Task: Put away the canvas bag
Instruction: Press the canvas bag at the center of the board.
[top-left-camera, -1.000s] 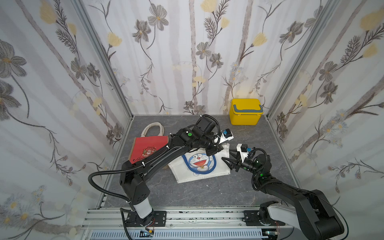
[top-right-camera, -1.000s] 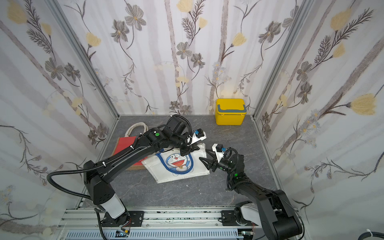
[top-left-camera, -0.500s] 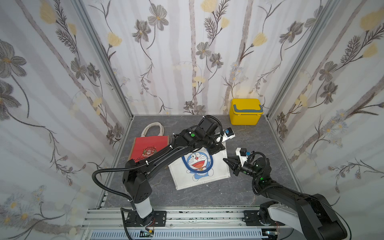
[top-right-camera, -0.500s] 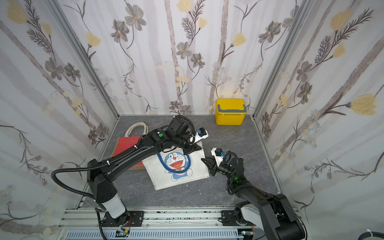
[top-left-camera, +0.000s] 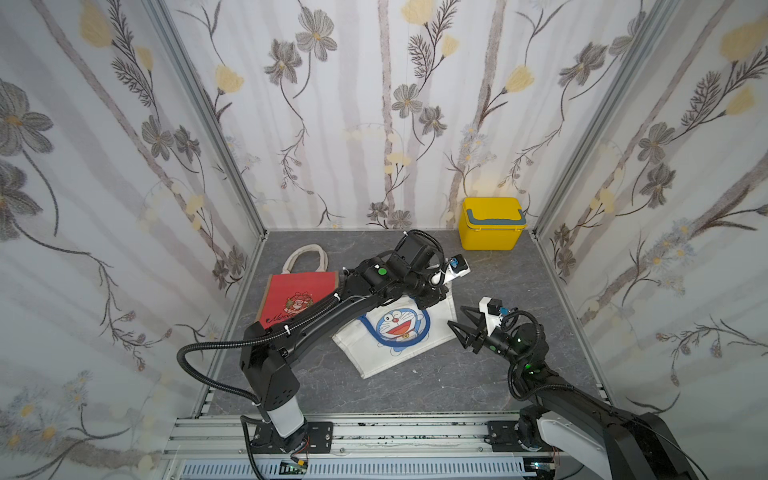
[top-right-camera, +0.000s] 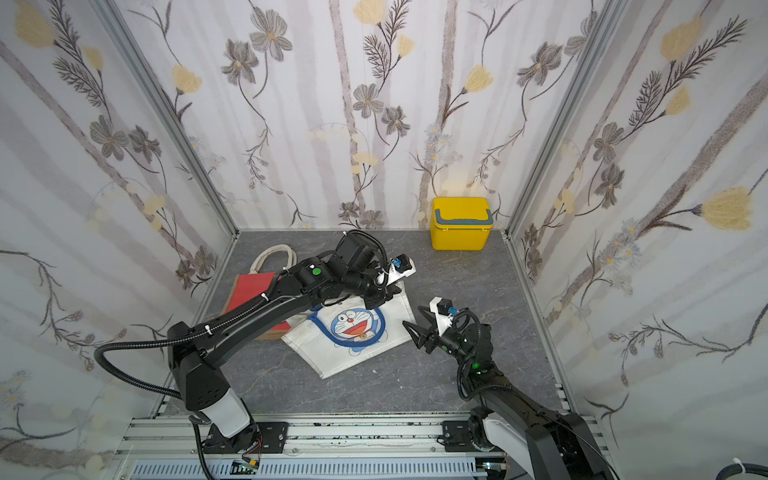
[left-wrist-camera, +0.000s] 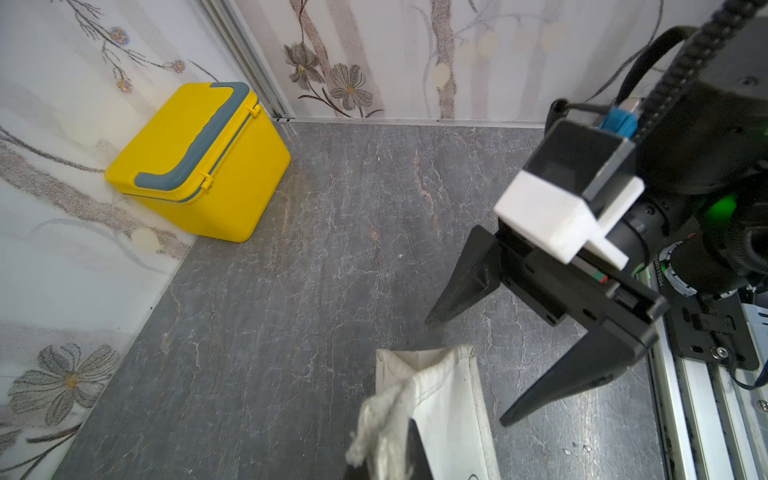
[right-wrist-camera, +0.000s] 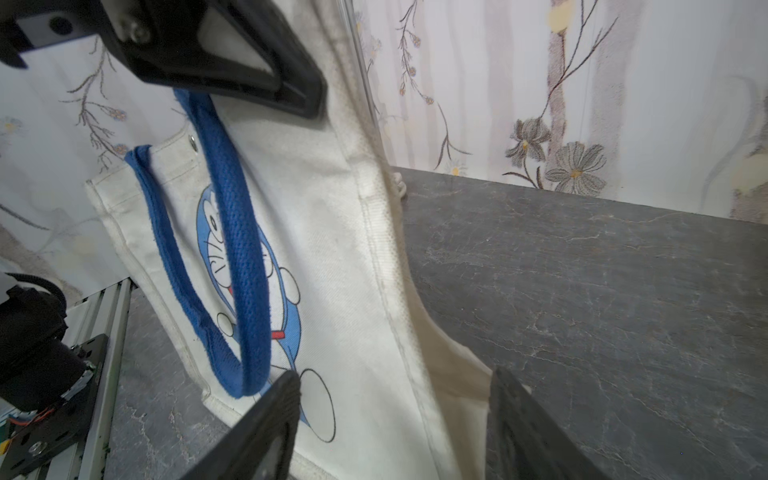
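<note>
Canvas bag (top-left-camera: 415, 357) swung a little in left claw (right-wrist-camera: 299, 97); right claw (top-left-camera: 455, 316) reopened.

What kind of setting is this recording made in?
Likely a staged robot test booth, not a home: floral-papered panels, grey stone-look tabletop, left arm and right arm bolted to an aluminium rail.

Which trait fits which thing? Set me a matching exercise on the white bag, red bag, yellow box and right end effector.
Things:
1. white bag
2. red bag
3. yellow box
4. right end effector

Traits:
a. in the back corner, lid shut
b. open, next to the white bag
c. lying flat, cream handles
d. blue handles, cartoon print

Pairs: 1-d, 2-c, 3-a, 4-b
</note>
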